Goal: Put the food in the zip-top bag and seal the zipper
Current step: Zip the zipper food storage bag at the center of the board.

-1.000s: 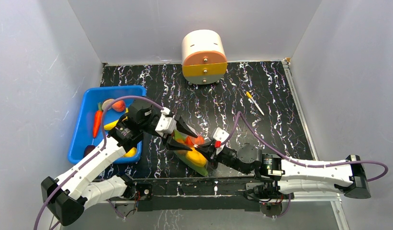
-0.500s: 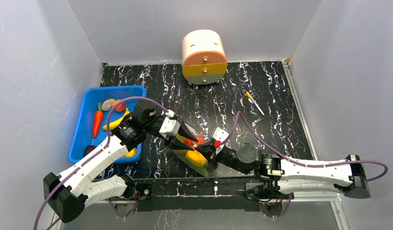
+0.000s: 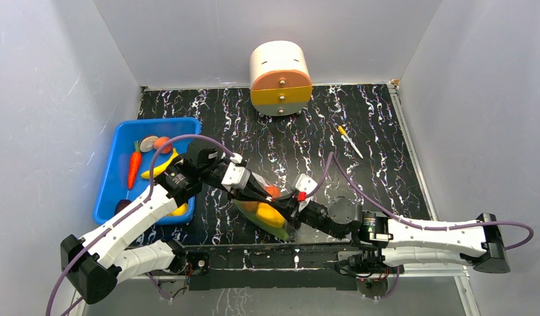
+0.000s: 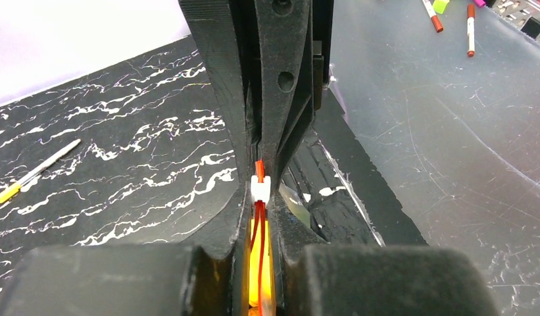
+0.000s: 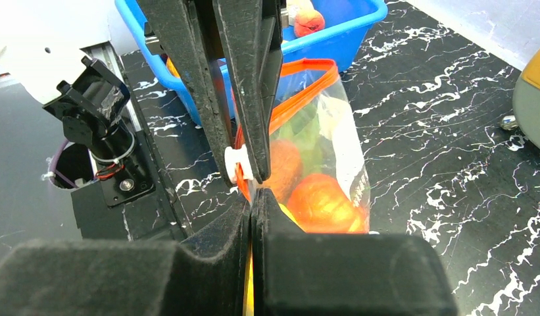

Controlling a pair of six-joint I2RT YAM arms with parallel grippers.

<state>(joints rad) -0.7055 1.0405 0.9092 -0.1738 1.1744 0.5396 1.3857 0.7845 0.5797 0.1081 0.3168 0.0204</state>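
The zip-top bag (image 3: pixel 272 222) lies at the table's near edge between both grippers. It holds food: a yellow piece (image 3: pixel 270 214), orange pieces (image 5: pixel 319 201) and a leafy green (image 5: pixel 308 135). My left gripper (image 3: pixel 264 193) is shut on the zipper's white tab (image 4: pixel 260 188), with the red-orange strip (image 4: pixel 260 230) running between its fingers. My right gripper (image 3: pixel 289 205) is shut on the bag's corner (image 5: pixel 252 197), tip to tip with the left fingers (image 5: pixel 254 131). The far end of the zipper (image 5: pixel 306 64) still gapes in a loop.
A blue bin (image 3: pixel 116 172) at the left holds a carrot (image 3: pixel 133 168), a banana (image 3: pixel 158 169) and other toy food. A white and orange drawer drum (image 3: pixel 280 78) stands at the back. A pen (image 3: pixel 350 141) lies at the right.
My left gripper has moved only slightly, and its jaws have narrowed around the tab. The right gripper and the bag have barely moved.
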